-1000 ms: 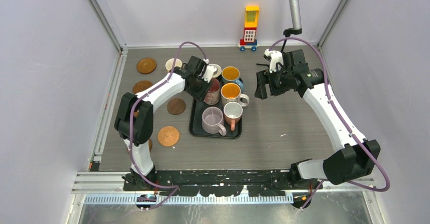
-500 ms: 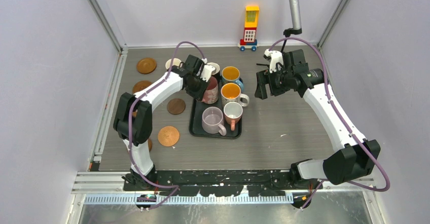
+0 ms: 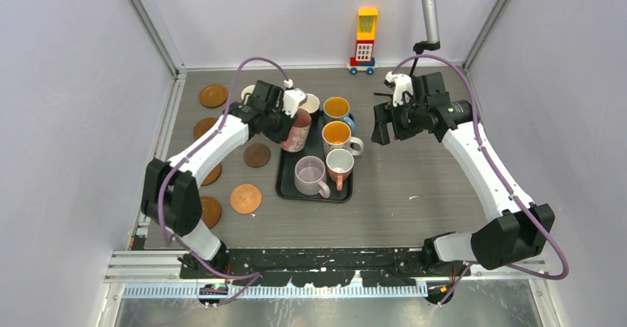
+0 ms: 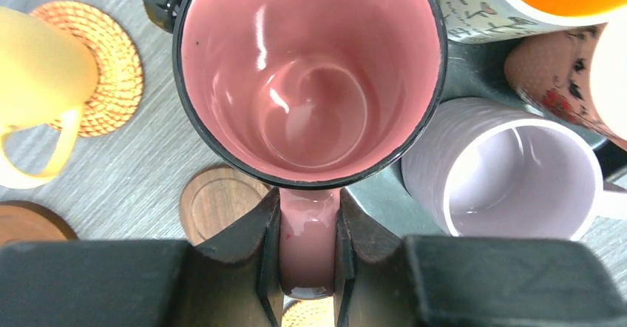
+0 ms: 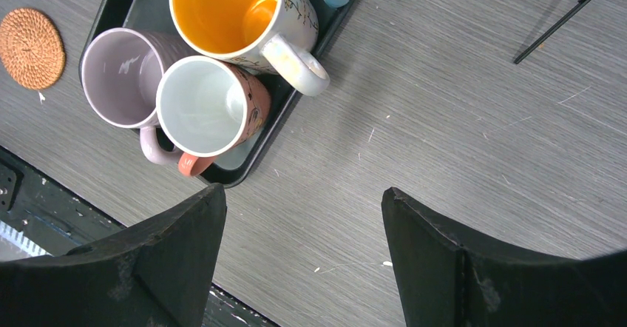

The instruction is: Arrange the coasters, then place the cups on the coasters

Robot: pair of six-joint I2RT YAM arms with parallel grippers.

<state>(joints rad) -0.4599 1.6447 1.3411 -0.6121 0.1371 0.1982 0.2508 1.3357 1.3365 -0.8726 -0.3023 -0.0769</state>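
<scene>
Pinching the pink mug (image 4: 310, 83) by its handle, my left claw (image 4: 307, 227) holds it tilted at the black tray's (image 3: 285, 185) left edge; my right claw (image 5: 303, 194) hangs spread above the table (image 5: 458, 120), beside the tray.

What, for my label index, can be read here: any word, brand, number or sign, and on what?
No readable text anywhere.
Toy block tower: gridded panel, too small to read.
White-patterned mug: dark twig-like marks, no letters.
Salmon mug: blurred pattern, nothing legible.
</scene>
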